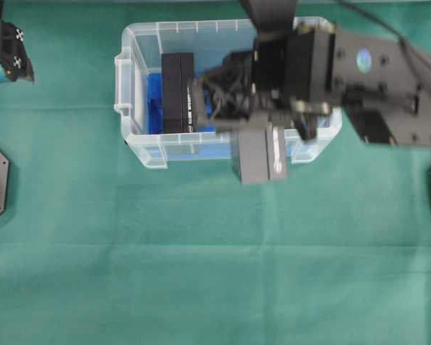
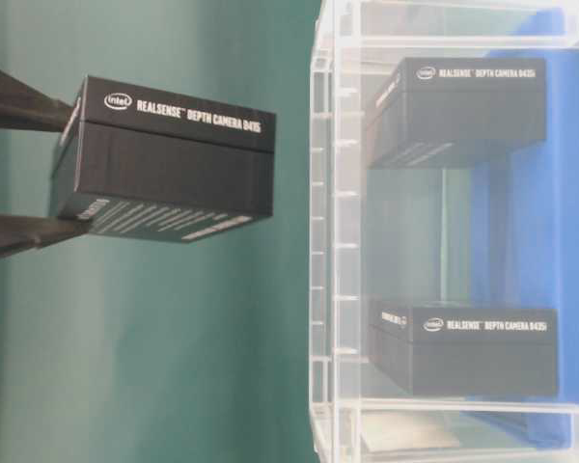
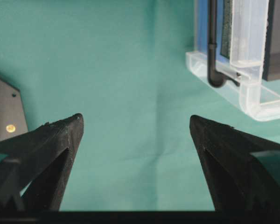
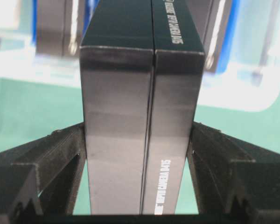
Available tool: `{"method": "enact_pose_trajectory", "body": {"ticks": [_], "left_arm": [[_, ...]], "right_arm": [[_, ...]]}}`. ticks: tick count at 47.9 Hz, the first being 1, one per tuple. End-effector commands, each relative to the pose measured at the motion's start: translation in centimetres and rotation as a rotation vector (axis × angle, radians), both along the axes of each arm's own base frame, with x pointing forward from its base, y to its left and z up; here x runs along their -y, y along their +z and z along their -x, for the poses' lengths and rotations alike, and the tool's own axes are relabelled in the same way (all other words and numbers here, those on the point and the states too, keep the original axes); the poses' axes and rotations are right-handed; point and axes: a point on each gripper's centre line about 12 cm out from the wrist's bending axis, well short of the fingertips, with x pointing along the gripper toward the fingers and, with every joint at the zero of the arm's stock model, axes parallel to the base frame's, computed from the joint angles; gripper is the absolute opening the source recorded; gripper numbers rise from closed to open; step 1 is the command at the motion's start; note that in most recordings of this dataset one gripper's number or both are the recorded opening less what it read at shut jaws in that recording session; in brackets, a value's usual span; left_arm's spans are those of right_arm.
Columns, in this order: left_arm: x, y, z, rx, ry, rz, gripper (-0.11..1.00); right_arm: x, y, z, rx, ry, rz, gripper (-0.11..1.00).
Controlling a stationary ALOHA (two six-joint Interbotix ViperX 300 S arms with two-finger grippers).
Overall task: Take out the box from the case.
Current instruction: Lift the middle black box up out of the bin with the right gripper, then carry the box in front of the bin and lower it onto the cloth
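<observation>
Your right gripper (image 1: 262, 154) has its jaws closed on a black box (image 1: 262, 152), and from overhead that box hangs just past the near rim of the case (image 1: 140, 43), over the green cloth (image 1: 201, 273). Behind the gripper, inside the case, you can see another dark box (image 1: 177, 92) standing on the blue lining (image 1: 154, 100); the arm covers the rest of the interior, so I cannot tell from here how many remain.

At table level, the held box (image 2: 164, 159) sits clear of the case wall (image 2: 333, 241), pinched between two dark fingers (image 2: 19, 106) with cloth behind it. Beyond it, through the clear plastic, two more boxes (image 2: 458, 111) (image 2: 463, 347) show inside the case.

From the left wrist, your left gripper (image 3: 135, 135) stands wide apart and holds nothing; ahead of it and to one side lies a corner of the case (image 3: 252, 93).

From the right wrist, both pads (image 4: 67, 144) press the box's (image 4: 140, 121) broad faces, with the case (image 4: 233, 88) blurred beyond its far end.

You appear to have the lift-out done: the box is out of the case. What remains, by my reading, is setting it down on the cloth and letting go.
</observation>
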Motion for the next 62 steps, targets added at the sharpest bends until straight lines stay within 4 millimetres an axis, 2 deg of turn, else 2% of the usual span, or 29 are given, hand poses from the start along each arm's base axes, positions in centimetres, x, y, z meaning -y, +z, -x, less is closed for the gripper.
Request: {"method": "enact_pose_trajectory", "body": {"ticks": [1,9,34,50,62], "left_arm": [[0.0,0.3,0.0,0.009,-0.002,-0.009,0.96],[0.0,0.3,-0.1,0.009,-0.002,-0.009,0.96],[0.0,0.3,-0.1,0.010,-0.001,-0.008,0.96],[0.0,0.4,-0.1,0.014,0.000,-0.010,0.96],[0.0,0.3,0.1,0.011,0.000,-0.008,0.96]], "right_arm": [[-1.9,2.1,0.9,0.065,0.017,-0.005,0.68],[-4.9,1.7,0.8,0.078,0.012,-0.023,0.68],[-12.3,-0.3,0.1,0.131,-0.020,-0.093,0.68],[-12.9,-1.5,-0.3,0.099,-0.017,-0.099,0.68],[-13.1,-3.5,-0.6,0.064,-0.008,-0.108,0.68]]}}
